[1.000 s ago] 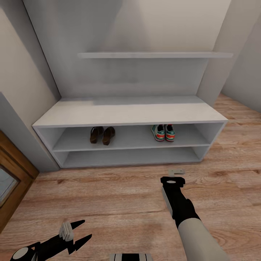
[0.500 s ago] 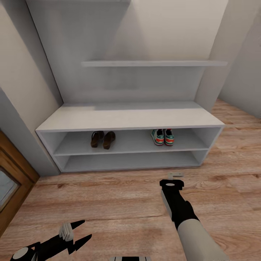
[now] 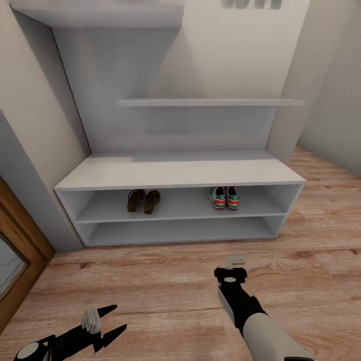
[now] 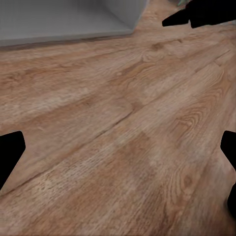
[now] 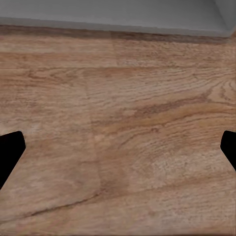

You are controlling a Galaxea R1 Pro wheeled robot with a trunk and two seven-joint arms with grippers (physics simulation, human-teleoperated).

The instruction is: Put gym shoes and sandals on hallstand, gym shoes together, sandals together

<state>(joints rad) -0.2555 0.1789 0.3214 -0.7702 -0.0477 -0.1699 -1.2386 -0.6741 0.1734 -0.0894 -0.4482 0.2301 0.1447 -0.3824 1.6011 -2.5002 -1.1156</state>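
So we're parked facing the hallstand (image 3: 175,173). Both pairs sit on its upper open shelf. The two brown sandals (image 3: 143,200) are side by side toward the left, and the two gym shoes (image 3: 224,197) are right up against each other toward the right, well apart from the sandals. The lower shelf level under them is bare, and there's a wall shelf (image 3: 210,102) above the bench top.

Our left gripper (image 3: 111,319) hangs low over the corridor floor (image 3: 165,281) with its fingers spread apart, nothing between them. Our right gripper (image 3: 235,260) is out front over the planks near the rack's base; in its wrist view the fingertips (image 5: 10,152) sit wide apart at the edges, with wood grain between them.
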